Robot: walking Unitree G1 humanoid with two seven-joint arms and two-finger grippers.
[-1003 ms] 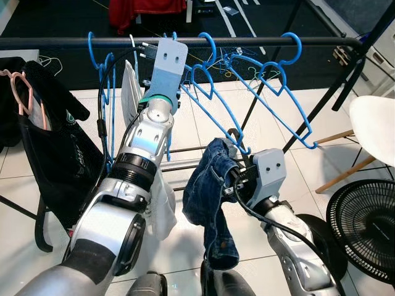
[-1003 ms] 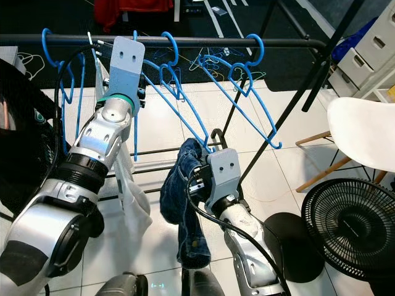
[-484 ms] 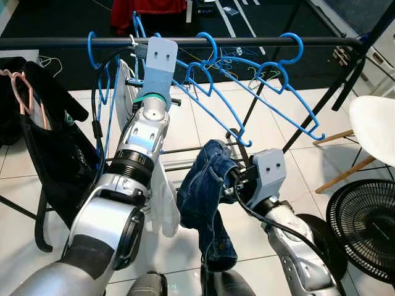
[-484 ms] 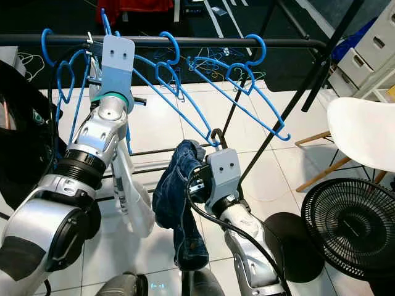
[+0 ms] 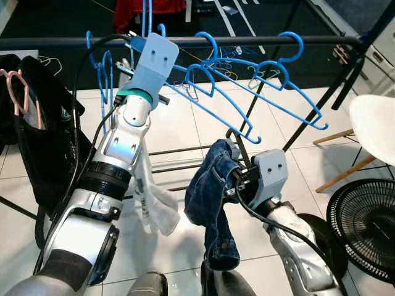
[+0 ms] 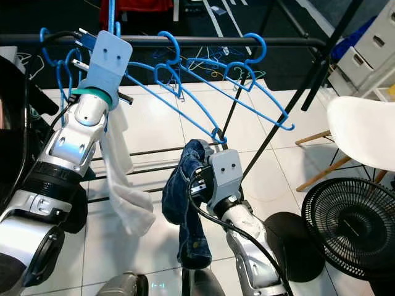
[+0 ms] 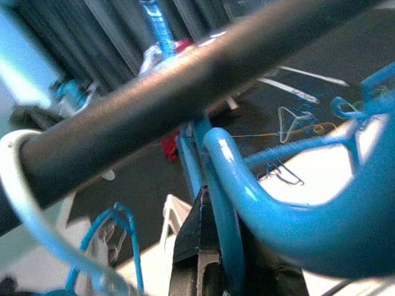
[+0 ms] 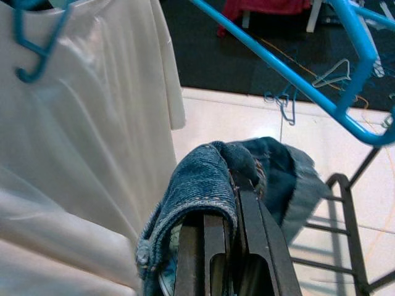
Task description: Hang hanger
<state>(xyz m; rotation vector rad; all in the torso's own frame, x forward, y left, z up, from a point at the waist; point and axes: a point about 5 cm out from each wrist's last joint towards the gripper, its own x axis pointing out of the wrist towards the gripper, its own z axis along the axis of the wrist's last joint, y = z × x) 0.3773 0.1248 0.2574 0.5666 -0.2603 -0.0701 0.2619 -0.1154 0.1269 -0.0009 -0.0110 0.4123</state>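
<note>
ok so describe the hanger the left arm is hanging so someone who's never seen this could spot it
Find the black clothes rail across the top. At its left end the left gripper holds a blue plastic hanger up against the rail. Unlike the bare blue hangers further right, a white garment hangs from it.

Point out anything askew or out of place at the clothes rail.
The blue hangers on the black rail hang slanted and tangled together rather than straight. The right gripper holds jeans bunched, not on a hanger.
</note>
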